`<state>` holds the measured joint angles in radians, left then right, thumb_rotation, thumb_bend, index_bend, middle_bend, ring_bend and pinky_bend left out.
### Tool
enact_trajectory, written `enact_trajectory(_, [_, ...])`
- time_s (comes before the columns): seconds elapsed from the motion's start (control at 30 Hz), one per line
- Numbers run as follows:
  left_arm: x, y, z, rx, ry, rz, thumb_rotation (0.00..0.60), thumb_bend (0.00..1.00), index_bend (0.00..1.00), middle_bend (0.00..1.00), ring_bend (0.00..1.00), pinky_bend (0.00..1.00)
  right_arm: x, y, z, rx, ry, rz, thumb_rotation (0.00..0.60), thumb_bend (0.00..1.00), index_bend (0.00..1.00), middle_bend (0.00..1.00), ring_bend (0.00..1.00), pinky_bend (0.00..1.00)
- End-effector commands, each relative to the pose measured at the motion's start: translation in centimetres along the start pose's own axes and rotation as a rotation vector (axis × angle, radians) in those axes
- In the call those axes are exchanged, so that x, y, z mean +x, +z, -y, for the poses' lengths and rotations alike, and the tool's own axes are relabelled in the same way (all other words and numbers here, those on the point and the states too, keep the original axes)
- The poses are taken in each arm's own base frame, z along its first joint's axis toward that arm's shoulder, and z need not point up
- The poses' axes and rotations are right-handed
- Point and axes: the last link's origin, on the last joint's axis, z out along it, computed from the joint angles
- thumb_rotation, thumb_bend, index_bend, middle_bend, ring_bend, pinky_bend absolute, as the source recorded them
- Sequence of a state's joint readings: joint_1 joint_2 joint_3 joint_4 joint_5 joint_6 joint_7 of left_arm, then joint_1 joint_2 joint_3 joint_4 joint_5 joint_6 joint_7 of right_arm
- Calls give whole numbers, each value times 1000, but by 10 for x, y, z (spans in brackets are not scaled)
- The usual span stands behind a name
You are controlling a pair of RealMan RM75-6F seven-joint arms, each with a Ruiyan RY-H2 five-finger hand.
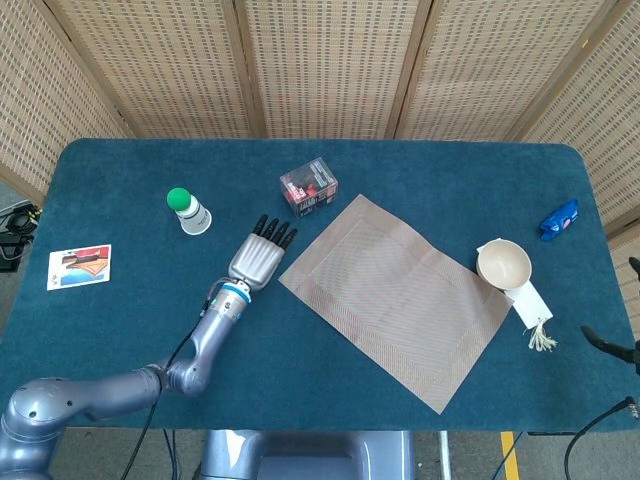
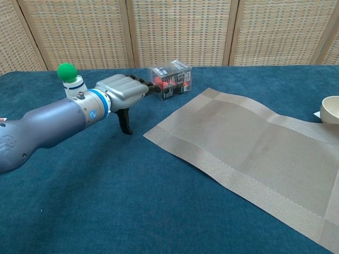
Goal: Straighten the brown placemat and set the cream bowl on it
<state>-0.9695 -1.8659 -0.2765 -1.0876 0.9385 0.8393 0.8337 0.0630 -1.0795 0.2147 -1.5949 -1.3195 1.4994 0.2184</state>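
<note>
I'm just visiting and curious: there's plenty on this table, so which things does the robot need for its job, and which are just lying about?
Needed:
brown woven placemat
cream bowl
left hand
clear plastic box

Lying about:
upturned white cup with a green ball on top
picture card
blue object
white tag

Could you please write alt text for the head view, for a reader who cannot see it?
The robot's open left hand reaches across a blue table beside the near-left corner of a skewed brown placemat. A cream bowl sits just off the mat's right corner. A clear box and a green-capped cup stand further back.
</note>
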Motion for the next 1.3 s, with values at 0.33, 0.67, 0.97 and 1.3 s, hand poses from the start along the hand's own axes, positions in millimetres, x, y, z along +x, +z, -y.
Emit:
enact_trajectory(0.33, [-6,15,-29,-33,38,23,600,48,8,0,0,0,2,1,-2,-9,18,1,600,155,112,0,0,0])
enact_trajectory(0.67, [-10,15,-45,-63,57,-44,600,247,91,0,0,0,2,2,-3,-8,35,9,600,155,113,0,0,0])
enact_trajectory(0.97, [-11,14,-51,-94,30,-84,600,381,112,0,0,0,1,2,-2,-7,47,16,600,155,113,0,0,0])
enact_trajectory(1.3, [-13,13,-54,-93,19,-106,600,383,399,0,0,0,2,1,-1,-6,69,28,600,154,123,0,0,0])
